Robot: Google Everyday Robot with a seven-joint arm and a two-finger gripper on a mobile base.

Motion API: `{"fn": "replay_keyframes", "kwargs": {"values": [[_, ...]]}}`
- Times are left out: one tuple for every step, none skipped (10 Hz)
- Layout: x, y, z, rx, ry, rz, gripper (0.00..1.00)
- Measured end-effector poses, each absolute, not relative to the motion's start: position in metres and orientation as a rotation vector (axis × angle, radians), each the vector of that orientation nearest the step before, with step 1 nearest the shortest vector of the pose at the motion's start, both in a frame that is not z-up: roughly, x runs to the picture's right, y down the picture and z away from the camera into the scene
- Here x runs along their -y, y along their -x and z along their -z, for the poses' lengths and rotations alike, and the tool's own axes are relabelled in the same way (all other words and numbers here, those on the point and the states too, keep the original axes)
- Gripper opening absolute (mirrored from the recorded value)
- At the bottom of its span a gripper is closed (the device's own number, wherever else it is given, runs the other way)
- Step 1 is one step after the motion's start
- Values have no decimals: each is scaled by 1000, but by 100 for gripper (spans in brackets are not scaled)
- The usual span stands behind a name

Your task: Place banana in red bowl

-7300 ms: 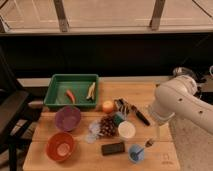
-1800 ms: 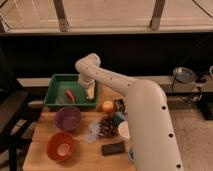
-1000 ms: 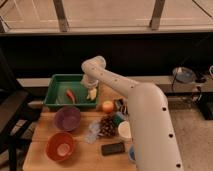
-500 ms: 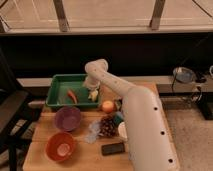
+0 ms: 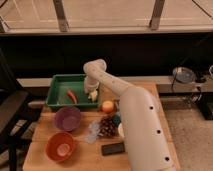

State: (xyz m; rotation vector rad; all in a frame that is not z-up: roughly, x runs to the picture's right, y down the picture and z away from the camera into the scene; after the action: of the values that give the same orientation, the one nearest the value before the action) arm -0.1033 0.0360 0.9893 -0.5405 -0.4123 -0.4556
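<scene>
The gripper [image 5: 92, 90] is down in the green tray [image 5: 56, 84] at the banana [image 5: 94, 96]; whether it has hold, I cannot tell. Lifting and carrying to the red bowl [image 5: 61, 146], well apart on the counter [image 5: 37, 131], remain

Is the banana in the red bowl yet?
No. The banana is in the green tray, by the gripper there; the red bowl holds nothing.
</scene>
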Motion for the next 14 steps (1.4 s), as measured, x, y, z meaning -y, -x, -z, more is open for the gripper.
{"fn": "replay_keyframes", "kwargs": {"values": [[-35, 103, -988, 411, 539, 457, 9], [-33, 103, -986, 414, 537, 454, 3], [-33, 101, -986, 408, 540, 458, 0], [-34, 104, -986, 410, 541, 463, 0], [-31, 105, -981, 404, 527, 482, 0], [-25, 112, -973, 400, 508, 510, 0], [-17, 121, -961, 400, 489, 540, 0], [-9, 130, -949, 407, 471, 560, 0], [1, 138, -933, 424, 451, 581, 0], [9, 145, -914, 446, 436, 609, 0], [14, 152, -896, 468, 425, 635, 0], [13, 157, -880, 485, 419, 654, 0], [7, 158, -859, 499, 416, 670, 0], [-1, 156, -846, 500, 420, 669, 0]]}}
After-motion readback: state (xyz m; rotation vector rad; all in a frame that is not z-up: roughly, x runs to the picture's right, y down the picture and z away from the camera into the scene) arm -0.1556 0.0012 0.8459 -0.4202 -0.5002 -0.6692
